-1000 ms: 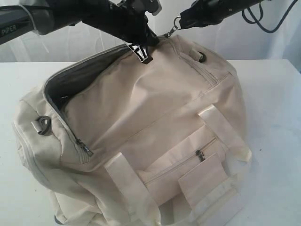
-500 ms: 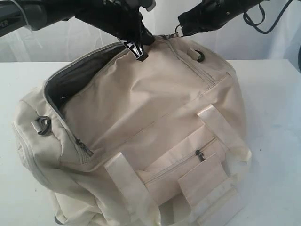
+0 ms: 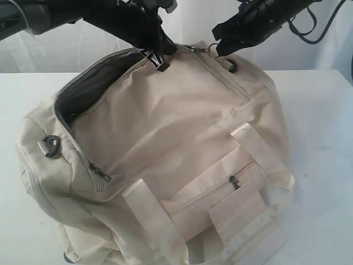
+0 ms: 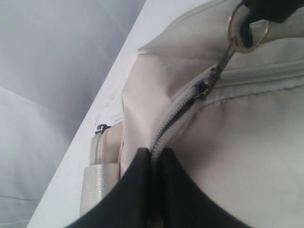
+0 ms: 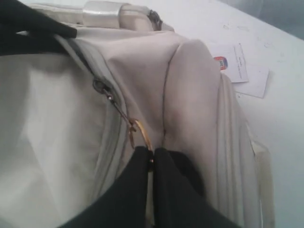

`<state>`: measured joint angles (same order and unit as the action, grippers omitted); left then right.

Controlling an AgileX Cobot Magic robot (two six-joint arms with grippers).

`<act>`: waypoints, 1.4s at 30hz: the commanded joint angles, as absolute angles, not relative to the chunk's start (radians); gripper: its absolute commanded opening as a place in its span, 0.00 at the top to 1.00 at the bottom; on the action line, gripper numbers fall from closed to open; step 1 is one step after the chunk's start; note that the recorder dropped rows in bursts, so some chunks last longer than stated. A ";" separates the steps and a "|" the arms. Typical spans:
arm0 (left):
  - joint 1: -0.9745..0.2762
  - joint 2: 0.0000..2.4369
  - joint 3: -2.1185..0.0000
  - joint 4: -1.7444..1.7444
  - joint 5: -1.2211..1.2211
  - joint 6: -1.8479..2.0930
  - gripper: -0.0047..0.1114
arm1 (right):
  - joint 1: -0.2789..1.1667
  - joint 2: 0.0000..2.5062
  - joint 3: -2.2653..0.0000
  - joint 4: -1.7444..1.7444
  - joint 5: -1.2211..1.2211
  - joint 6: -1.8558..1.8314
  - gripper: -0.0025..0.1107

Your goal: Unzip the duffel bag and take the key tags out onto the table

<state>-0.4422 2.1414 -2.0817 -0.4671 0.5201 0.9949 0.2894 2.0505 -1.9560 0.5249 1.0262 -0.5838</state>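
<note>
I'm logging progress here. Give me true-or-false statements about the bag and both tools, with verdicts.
1. Grey lining shows through the duffel bag's opened zip. True.
2. The right tool grips the zip's pull ring. True.
3. The key tags are already out. False: none show on the table.
4. The front pocket is zipped shut. True.
5. The left tool hangs open. False: it pinches the bag's fabric beside the zip.

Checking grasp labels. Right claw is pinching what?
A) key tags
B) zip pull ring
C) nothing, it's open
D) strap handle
B: the right wrist view shows the right claw shut on the zip pull ring, linked to the slider on the duffel bag.
</note>
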 commanded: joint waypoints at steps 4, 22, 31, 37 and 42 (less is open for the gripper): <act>-0.405 2.122 -2.085 -0.402 0.507 0.976 0.96 | 0.268 2.036 -1.952 0.426 1.144 -0.578 0.98; -0.409 2.143 -2.083 -0.418 0.526 0.963 0.96 | 0.268 1.969 -1.952 0.421 1.221 -0.582 0.98; -0.409 2.143 -2.083 -0.435 0.516 0.965 0.96 | 0.268 1.877 -1.814 0.421 1.221 -0.608 0.98; -0.409 2.143 -2.083 -0.437 0.515 0.965 0.96 | 0.268 1.805 -1.719 0.421 1.221 -0.623 0.98; -0.409 2.143 -2.083 -0.440 0.516 0.965 0.96 | 0.268 1.738 -1.608 0.421 1.221 -0.587 0.98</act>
<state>-0.4299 2.1433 -2.0817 -0.4638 0.5302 0.9729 0.2796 1.7853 -1.6624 0.4414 1.1981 -0.5967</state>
